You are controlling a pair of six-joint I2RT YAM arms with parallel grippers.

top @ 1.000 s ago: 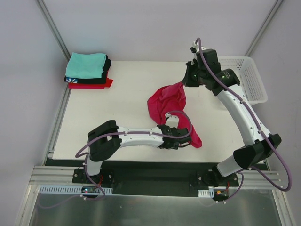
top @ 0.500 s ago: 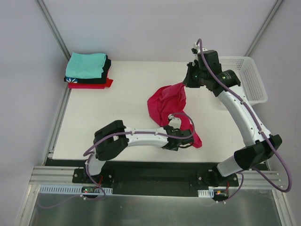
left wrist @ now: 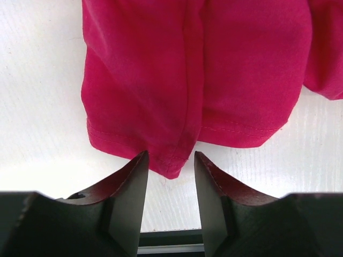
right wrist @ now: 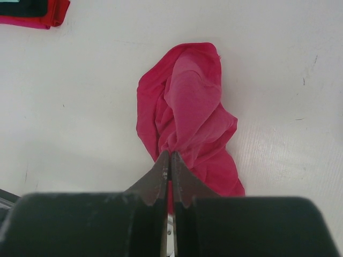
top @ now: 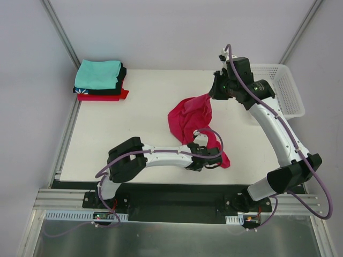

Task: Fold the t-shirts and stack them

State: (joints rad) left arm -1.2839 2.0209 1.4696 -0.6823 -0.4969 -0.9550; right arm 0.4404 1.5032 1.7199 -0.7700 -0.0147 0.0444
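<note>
The crimson-pink t-shirt (top: 190, 119) hangs crumpled from my right gripper (top: 212, 95), which is shut on a pinch of its cloth above the table; its lower end trails on the table. In the right wrist view the t-shirt (right wrist: 187, 112) bunches at the gripper's tips (right wrist: 170, 155). My left gripper (top: 221, 159) lies low at the near table edge. Its jaws (left wrist: 169, 160) are open, straddling a hemmed corner of the t-shirt (left wrist: 171, 166) without pressing it. Folded teal, black and red t-shirts (top: 99, 79) are stacked at the far left corner.
A white mesh basket (top: 283, 88) stands at the table's far right, just behind my right arm. The near table edge (left wrist: 171, 249) lies right under my left gripper's fingers.
My left gripper is still at the shirt's lower corner, and its jaws have narrowed around it. The right gripper still holds the shirt up in place.
</note>
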